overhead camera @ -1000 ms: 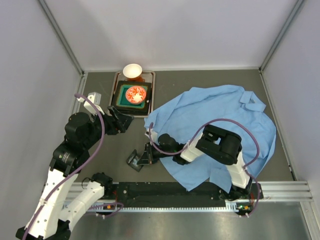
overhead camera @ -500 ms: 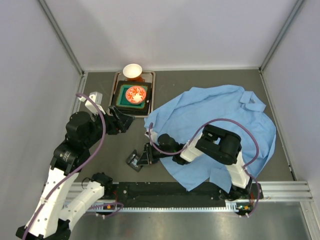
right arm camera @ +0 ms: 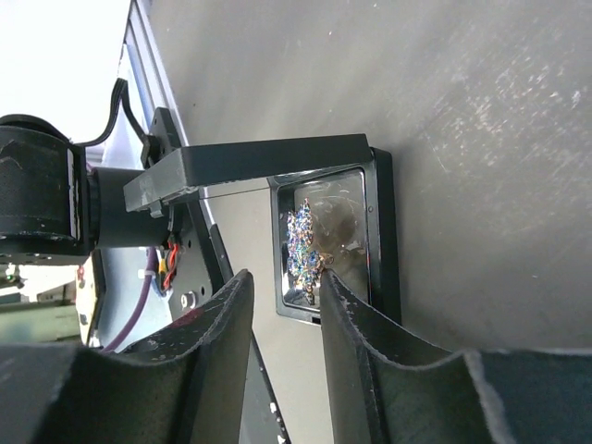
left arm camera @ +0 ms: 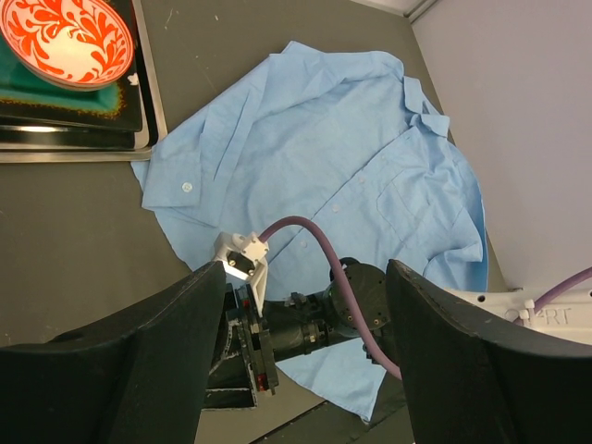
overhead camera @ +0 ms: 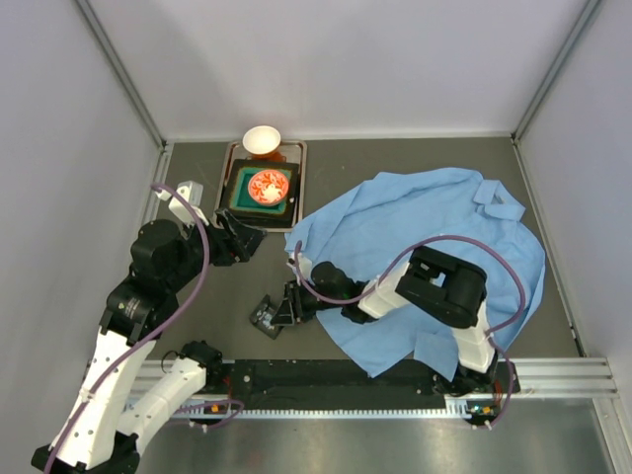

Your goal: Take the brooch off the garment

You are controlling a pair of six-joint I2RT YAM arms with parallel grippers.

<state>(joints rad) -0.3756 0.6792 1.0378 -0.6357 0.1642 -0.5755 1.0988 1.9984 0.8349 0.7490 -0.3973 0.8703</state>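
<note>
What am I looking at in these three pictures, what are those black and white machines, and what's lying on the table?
These are two robot arms, left and right, bolted at the near edge of a table. Each ends in a two-finger gripper. One picture comes from a fixed camera overhead. The other two come from small cameras on the wrists, so each shows its own fingers at the bottom.

On the table lie a light blue shirt and a tray carrying a red-patterned bowl, with a white bowl at its far end.

The left gripper hangs open in the air, holding nothing. The right gripper reaches past the shirt to a small dark box. A sparkly brooch shows in that box, right at the fingertips. I cannot tell whether it is pinched or lying loose.
</note>
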